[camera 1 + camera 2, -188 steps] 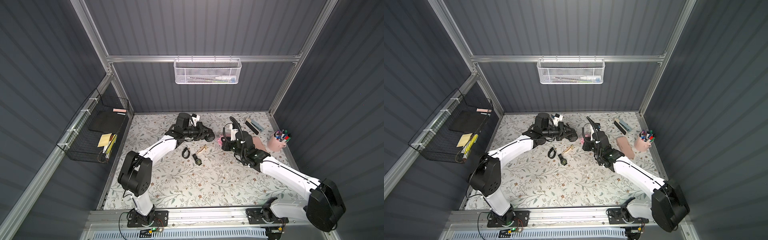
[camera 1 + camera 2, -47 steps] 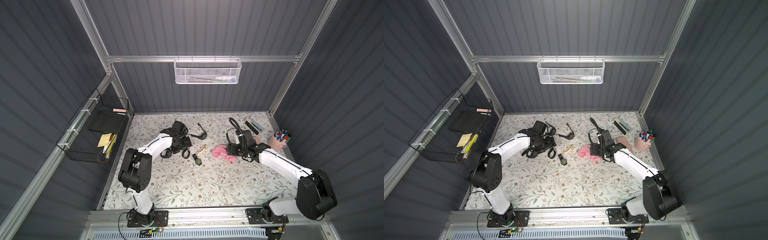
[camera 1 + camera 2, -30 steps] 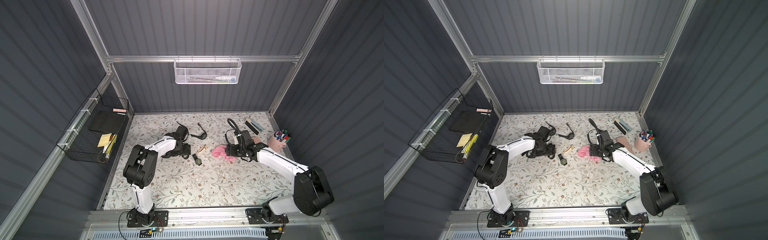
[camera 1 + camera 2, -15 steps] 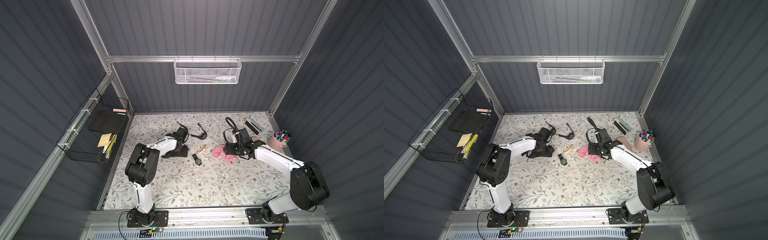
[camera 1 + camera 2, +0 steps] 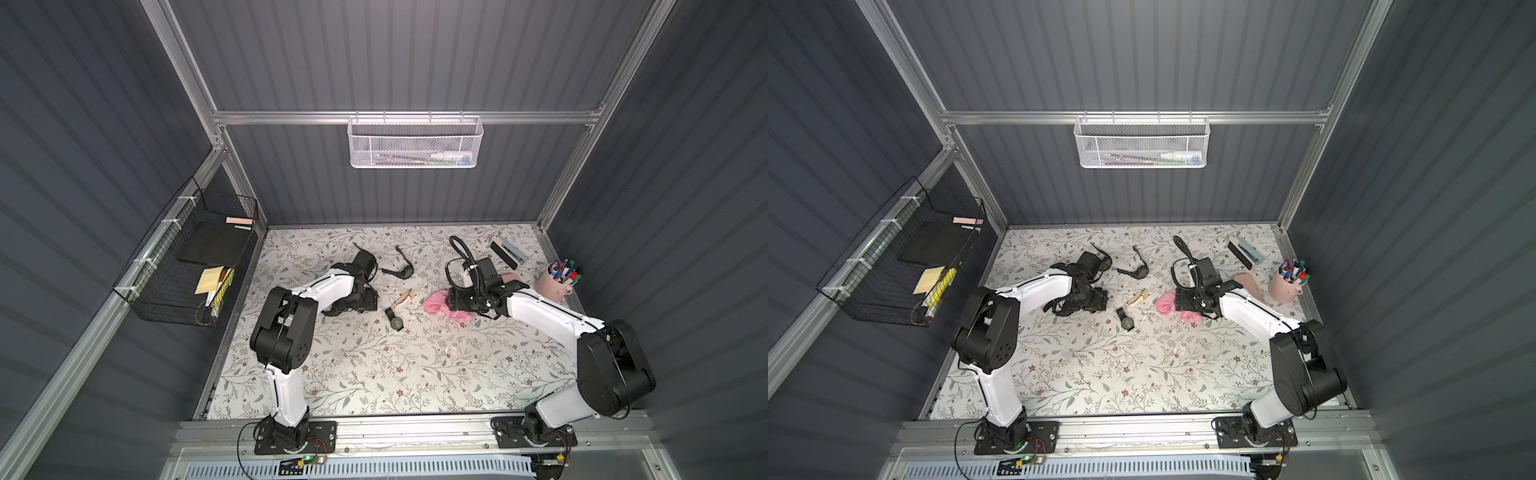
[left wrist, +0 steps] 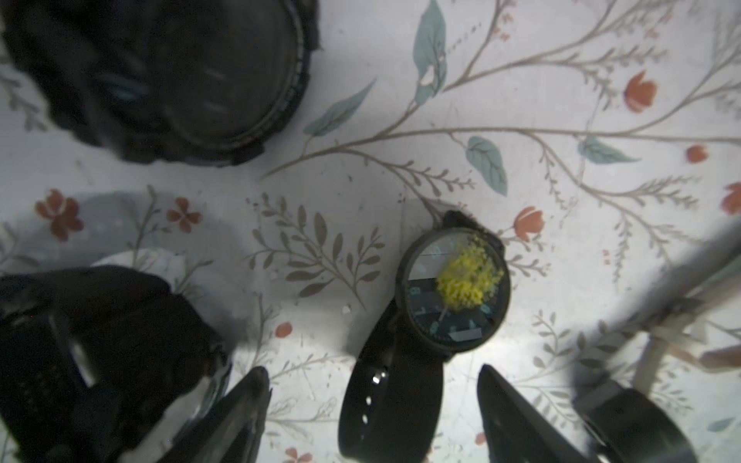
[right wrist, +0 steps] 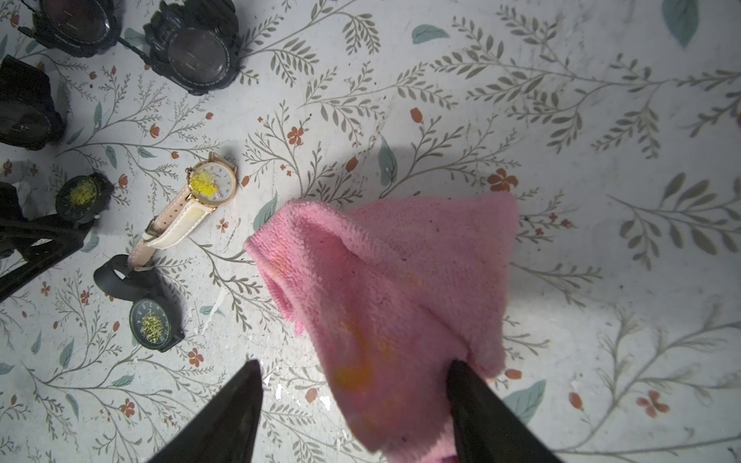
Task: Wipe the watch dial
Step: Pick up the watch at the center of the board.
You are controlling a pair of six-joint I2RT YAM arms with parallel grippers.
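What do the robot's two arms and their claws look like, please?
The left arm and right arm match: white tubular links, bulky black joints. Black cables loop at the right wrist. The left claw and right claw each have two tapering black fingers.

Floral tabletop point(image 5: 374, 374), black watch point(image 5: 397, 323) and cream-strapped watch point(image 5: 405, 297) (both dials smeared yellow), pink cloth point(image 5: 436, 301), pen cup point(image 5: 552, 286)

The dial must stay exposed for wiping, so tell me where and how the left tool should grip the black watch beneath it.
Take the strap just behind the case of the black watch, coming straight down from above. It lies flat, dial up, and the strap runs between the fingers of the open left tool, so closing across its width probably leaves the yellow smear uncovered.
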